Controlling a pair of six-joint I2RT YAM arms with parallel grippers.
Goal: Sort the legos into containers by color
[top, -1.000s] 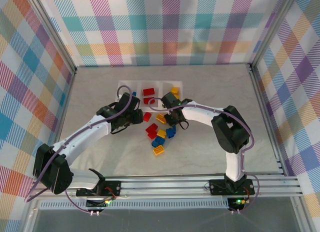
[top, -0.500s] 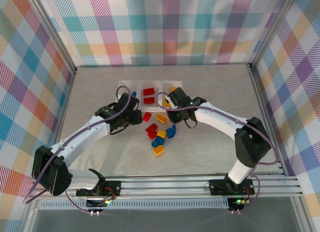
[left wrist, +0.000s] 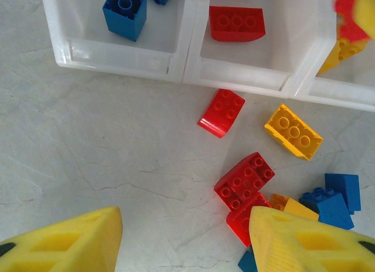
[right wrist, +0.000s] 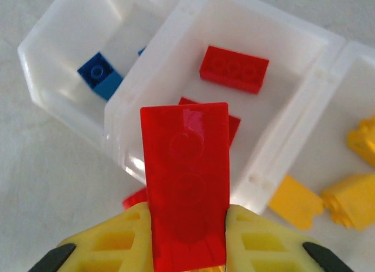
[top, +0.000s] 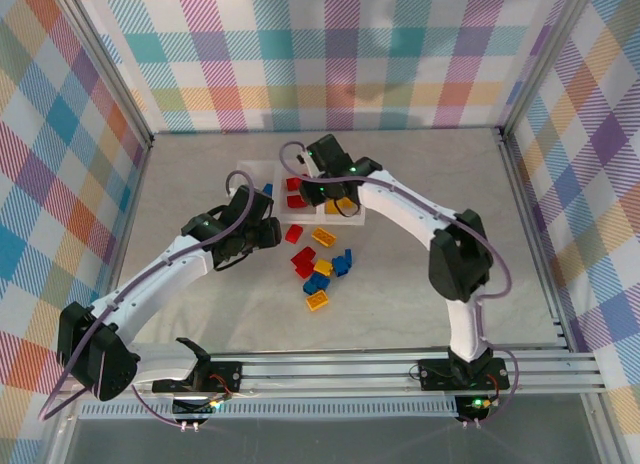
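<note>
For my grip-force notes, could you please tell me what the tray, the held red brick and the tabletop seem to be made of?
Tray: likely plastic, with milky-clear walls and glossy edges.
Red brick: hard plastic, smooth, with shiny highlights.
Tabletop: matte, grey-veined, stone-look; actual material unclear.

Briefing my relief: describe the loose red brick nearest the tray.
Find the clear three-part tray. Just in front of its middle compartment a red brick lies alone on the table. The other loose red bricks sit further off, touching each other.
</note>
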